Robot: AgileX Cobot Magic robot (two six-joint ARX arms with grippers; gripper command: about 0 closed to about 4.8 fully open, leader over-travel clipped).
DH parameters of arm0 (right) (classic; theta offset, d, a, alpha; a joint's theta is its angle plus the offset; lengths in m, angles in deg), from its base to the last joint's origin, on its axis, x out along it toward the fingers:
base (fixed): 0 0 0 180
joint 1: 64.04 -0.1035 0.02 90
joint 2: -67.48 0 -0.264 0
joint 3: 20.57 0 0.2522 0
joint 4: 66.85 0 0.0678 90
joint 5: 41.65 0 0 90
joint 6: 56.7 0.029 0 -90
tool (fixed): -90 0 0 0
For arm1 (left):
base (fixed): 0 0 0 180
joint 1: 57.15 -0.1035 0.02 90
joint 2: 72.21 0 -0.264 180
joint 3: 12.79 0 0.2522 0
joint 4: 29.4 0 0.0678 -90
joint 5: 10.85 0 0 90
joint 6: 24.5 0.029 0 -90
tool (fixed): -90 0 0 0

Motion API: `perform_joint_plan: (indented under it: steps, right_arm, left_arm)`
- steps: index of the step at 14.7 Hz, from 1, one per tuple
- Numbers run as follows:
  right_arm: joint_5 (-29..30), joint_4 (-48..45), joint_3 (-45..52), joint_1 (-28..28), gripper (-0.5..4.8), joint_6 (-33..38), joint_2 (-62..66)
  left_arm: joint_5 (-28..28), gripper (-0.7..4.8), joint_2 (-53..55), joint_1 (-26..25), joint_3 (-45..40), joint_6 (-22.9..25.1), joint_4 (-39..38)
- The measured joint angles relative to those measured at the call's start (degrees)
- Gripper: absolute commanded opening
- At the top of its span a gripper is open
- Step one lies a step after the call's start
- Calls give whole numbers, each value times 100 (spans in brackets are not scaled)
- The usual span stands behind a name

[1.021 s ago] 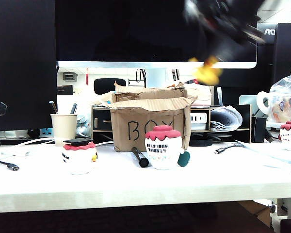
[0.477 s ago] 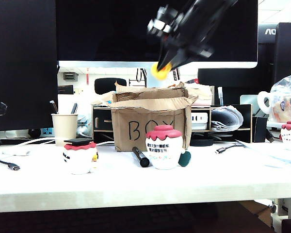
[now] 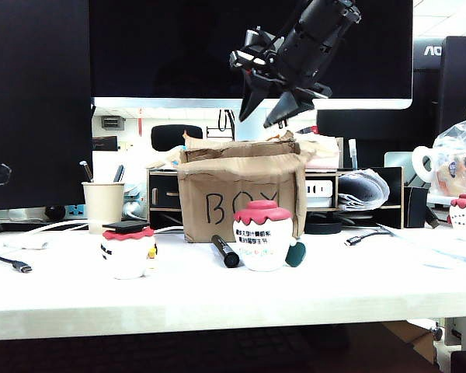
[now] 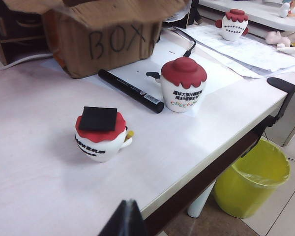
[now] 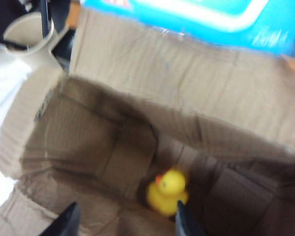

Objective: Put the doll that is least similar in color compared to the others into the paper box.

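The yellow duck doll (image 5: 167, 192) lies on the floor of the paper box (image 5: 137, 64), free of any grip. My right gripper (image 5: 127, 216) hangs open above the box's mouth, its fingers spread either side of the duck and well clear of it. In the exterior view that gripper (image 3: 258, 119) points down over the top of the brown box (image 3: 241, 194) marked "BOX", and the duck is hidden inside. My left gripper (image 4: 128, 216) is shut and empty, low over the near table edge, away from the box (image 4: 103, 44).
Two white round dolls stand in front of the box: one with a black hat (image 3: 126, 250), one with a red cap (image 3: 262, 235). A black marker (image 3: 224, 251) lies between them. A paper cup with pens (image 3: 102, 203) stands at the left. A yellow bin (image 4: 250, 177) sits below the table edge.
My right gripper swung left with the duck to above the box, then opened. The duck left the fingers and now lies inside the box. The left arm stayed still.
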State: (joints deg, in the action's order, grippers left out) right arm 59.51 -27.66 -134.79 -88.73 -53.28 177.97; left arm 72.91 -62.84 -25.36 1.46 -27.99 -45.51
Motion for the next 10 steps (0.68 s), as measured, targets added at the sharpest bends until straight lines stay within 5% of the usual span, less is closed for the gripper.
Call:
perform_joint_plan:
  steps: [1,4,6,10]
  right_arm:
    - [0,103,-7,0,233,0,0]
    - [68,494,-35,0,61,0,-109]
    - [70,514,-35,0,-7,0,-343]
    - [70,1154,-42,-2,-7,-83,-979]
  left_arm:
    - [2,-5,0,0,0,0,-2]
    - [2,-5,0,0,0,2,-2]
    - [0,-5,0,0,0,2,-2]
    - [2,-5,0,0,0,0,0]
